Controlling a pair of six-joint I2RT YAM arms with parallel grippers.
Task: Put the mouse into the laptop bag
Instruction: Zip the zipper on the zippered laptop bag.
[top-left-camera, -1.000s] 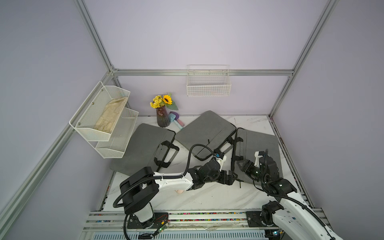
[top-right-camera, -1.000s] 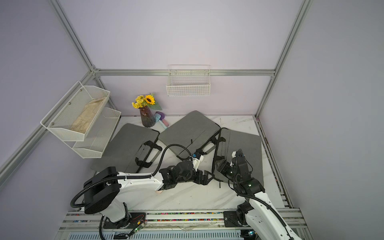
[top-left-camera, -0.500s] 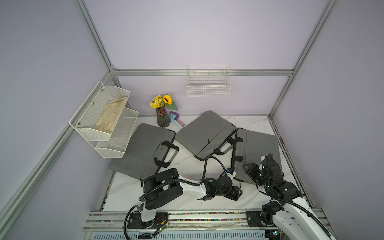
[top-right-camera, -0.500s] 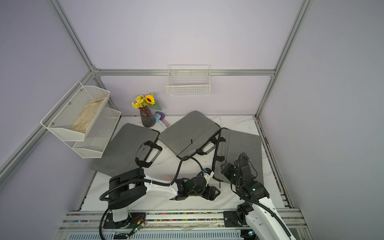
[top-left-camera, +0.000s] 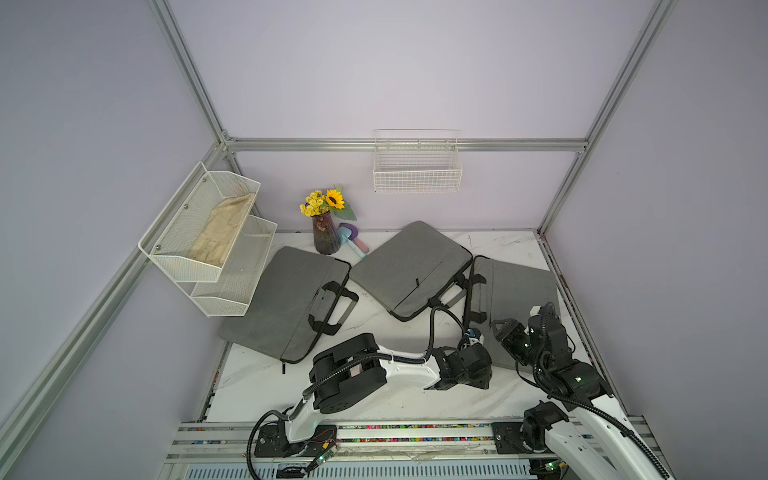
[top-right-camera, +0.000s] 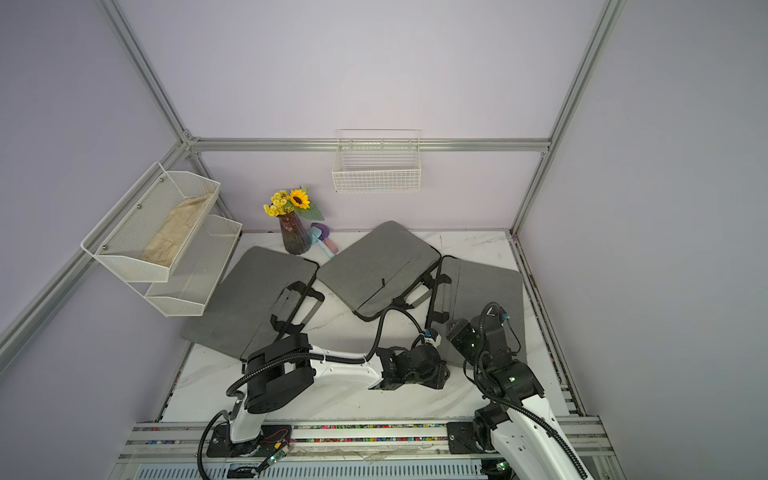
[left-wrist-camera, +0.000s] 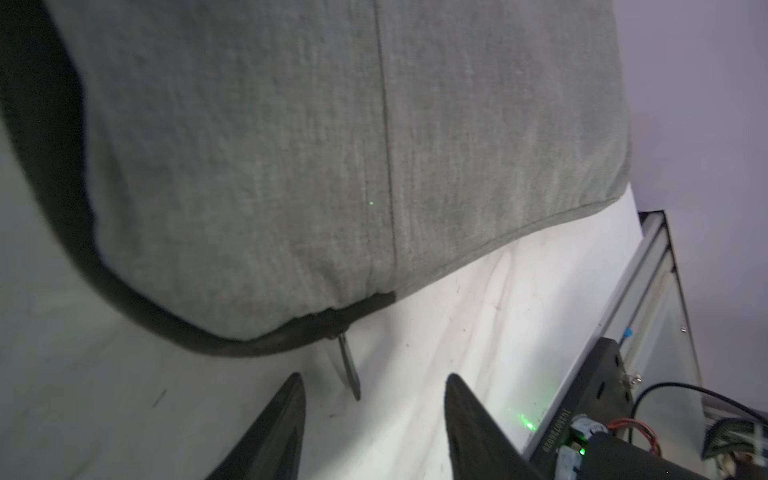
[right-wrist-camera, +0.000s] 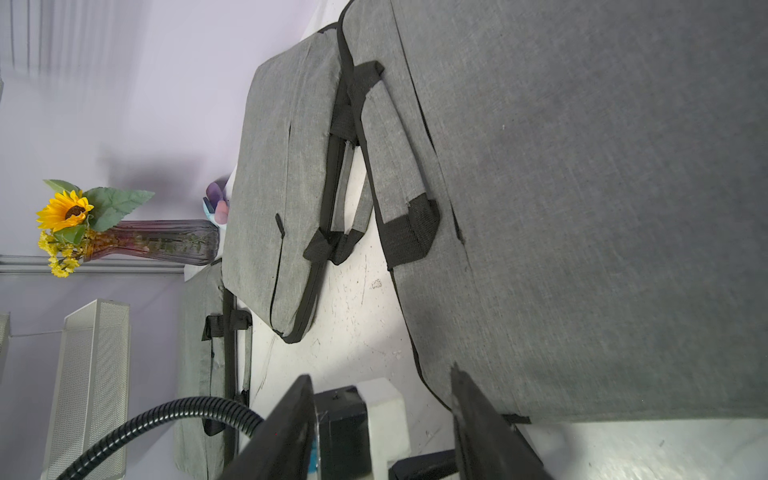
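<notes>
Left tool (left-wrist-camera: 374, 380) spread, zipper pull (left-wrist-camera: 349, 365) between jaws, lower centre | right tool (right-wrist-camera: 382, 372) spread, empty | I fear thin pull slips out.

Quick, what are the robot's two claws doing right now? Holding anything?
Left gripper: open, holding nothing; the zipper pull lies near its fingertips.
Right gripper: open, holding nothing, beside a laptop bag.

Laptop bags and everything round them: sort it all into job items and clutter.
Job: right laptop bag, its zip pull, left gripper, right gripper; mouse not in view.
Clutter: left laptop bag, middle laptop bag, flower vase, pastel toy, wall shelf with cloth, wire basket.
</notes>
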